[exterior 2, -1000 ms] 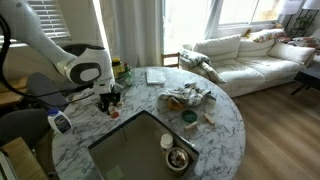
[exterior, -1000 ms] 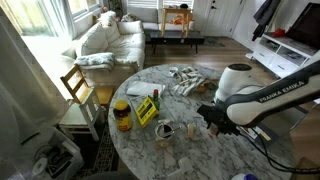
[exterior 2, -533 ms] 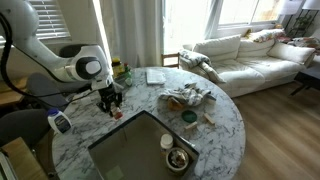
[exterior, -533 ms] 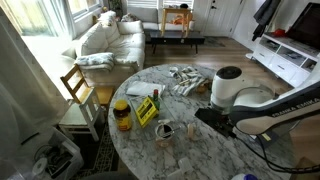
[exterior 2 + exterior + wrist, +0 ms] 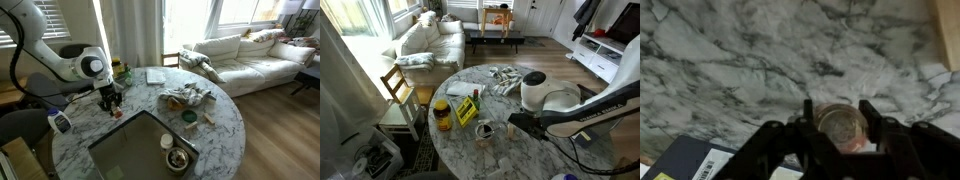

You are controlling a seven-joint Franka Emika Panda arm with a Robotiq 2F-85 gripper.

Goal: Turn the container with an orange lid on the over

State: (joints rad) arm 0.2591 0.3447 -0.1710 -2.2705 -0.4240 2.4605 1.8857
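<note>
In the wrist view the tiny pale container (image 5: 838, 125) sits between my gripper's (image 5: 839, 112) two fingers, which press on its sides. Its round pale face points at the camera, and the orange lid (image 5: 848, 147) shows as an orange-red rim at its lower edge. In an exterior view my gripper (image 5: 110, 103) points down at the marble table (image 5: 215, 135), with the small red container (image 5: 113, 113) at its fingertips, at or just above the surface. In an exterior view the gripper (image 5: 512, 121) hides the container.
An amber jar with a yellow lid (image 5: 442, 115), a yellow box (image 5: 467, 110) and a small cup (image 5: 485, 130) stand near the gripper. A crumpled cloth (image 5: 187, 97), an open dark-rimmed box (image 5: 140, 145) and a bowl (image 5: 178, 158) lie on the table. The box's labelled side is close by.
My arm has shifted a little over the table, turning the gripper while its fingertips stay nearly in place. The gripper has also dropped slightly.
</note>
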